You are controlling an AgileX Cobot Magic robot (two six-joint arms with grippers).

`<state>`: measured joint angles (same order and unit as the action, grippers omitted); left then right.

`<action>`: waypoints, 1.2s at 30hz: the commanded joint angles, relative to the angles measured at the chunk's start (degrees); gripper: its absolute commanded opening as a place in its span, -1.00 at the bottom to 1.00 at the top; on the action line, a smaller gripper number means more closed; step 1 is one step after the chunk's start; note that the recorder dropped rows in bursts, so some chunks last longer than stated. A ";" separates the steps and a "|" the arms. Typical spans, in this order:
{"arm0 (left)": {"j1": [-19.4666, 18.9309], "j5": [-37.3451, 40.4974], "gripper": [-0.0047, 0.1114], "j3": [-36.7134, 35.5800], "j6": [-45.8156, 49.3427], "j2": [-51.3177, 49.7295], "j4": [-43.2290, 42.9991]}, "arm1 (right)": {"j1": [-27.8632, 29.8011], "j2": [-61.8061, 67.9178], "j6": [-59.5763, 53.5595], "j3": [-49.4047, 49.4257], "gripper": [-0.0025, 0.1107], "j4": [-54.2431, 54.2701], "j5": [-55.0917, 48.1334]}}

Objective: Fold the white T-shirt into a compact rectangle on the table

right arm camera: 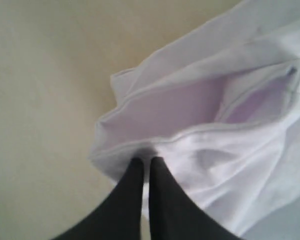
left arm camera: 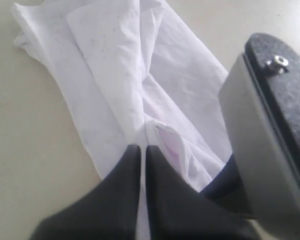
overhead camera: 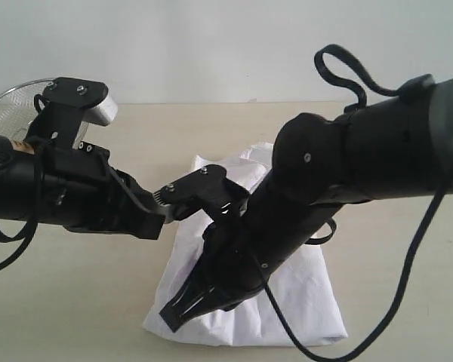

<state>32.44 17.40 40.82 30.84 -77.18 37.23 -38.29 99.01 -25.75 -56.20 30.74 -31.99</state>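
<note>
The left claw (left arm camera: 142, 150) is closed, its tips well above the shirt (overhead camera: 309, 294), which lies loosely folded in the middle of the bench (overhead camera: 68, 302). The right claw (right arm camera: 147, 161) is closed at the shirt's hem. The left one pinches no cloth; whether the right one does is unclear.

round wire-mesh basket (overhead camera: 6, 108), pale wall (overhead camera: 211, 45)

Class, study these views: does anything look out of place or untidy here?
The white T-shirt looks askew: its folded layers lie crooked on the table, with uneven, mismatched edges and a rumpled far end, not a neat rectangle. Nothing else stands out.
</note>
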 commanded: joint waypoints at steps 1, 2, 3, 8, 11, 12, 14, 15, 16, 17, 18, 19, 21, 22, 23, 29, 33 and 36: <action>0.12 0.08 -0.84 -0.20 0.01 0.50 -0.23 | 2.18 -5.11 0.75 -0.53 -0.96 -2.58 -1.45; 0.12 0.08 -0.84 -0.20 0.01 0.50 -0.23 | 3.56 -6.56 2.36 -0.53 -0.96 -4.38 -2.03; 0.12 0.08 -0.84 -0.20 0.01 0.50 -0.23 | 5.19 -8.00 4.64 -0.53 -0.96 -6.22 -2.34; 0.12 -0.53 -0.84 -0.20 0.01 0.17 -0.12 | 13.17 -13.17 7.59 -0.53 -0.96 -10.72 -3.78; 0.12 -0.80 -0.84 0.49 0.13 -2.20 0.01 | 17.54 -13.15 7.91 -0.53 -0.96 -13.30 -4.59; 0.12 -0.97 -0.84 0.97 0.24 -3.30 0.01 | 18.83 -12.89 7.91 -0.53 -0.96 -13.46 -4.59; 0.12 -0.97 -0.84 2.40 1.13 -5.61 0.01 | 20.76 -12.08 7.91 -0.53 -0.96 -13.46 -4.33; 0.12 -0.85 -0.84 3.38 2.17 -7.06 0.01 | 21.53 -11.47 7.91 -0.53 -0.96 -13.62 -4.08; 0.22 -0.31 -0.84 4.58 3.83 -8.57 1.05 | 22.18 -10.81 7.91 -0.53 -0.96 -13.71 -3.78; 0.22 0.74 -0.84 5.79 5.34 -9.85 2.09 | 22.63 -10.05 7.91 -0.53 -0.96 -13.71 -3.39; 0.45 3.01 -0.84 7.62 8.00 -11.44 4.06 | 23.15 -9.12 7.91 -0.53 -0.96 -13.85 -2.94; 0.88 5.26 -0.84 9.66 11.30 -13.11 6.30 | 23.57 -8.18 7.91 -0.53 -0.96 -13.99 -2.62; 2.35 8.19 -0.84 13.33 17.49 -16.48 10.76 | 24.27 -6.41 7.91 -0.53 -0.96 -14.31 -1.80; 3.37 8.45 -0.84 15.20 19.61 -18.30 11.73 | 24.61 -5.52 7.91 -0.53 -0.96 -14.59 -1.37; 4.30 8.45 -0.84 17.01 20.15 -19.83 11.66 | 24.74 -4.92 7.91 -0.53 -0.96 -15.23 -0.73; 6.10 9.24 -0.84 25.67 20.15 -31.82 10.26 | 27.49 -4.09 9.69 -0.53 -0.96 -16.59 0.58; 6.10 7.43 -0.84 30.06 20.15 -37.44 10.26 | 31.57 -5.24 16.59 -0.53 -0.96 -19.47 0.23; 6.10 5.69 -0.84 33.05 20.15 -40.48 10.13 | 33.86 -6.24 16.29 -0.53 -0.96 -19.76 -1.04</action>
<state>38.22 24.62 71.27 50.65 -115.50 47.40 -6.14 94.04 -10.25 -56.54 12.23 -32.02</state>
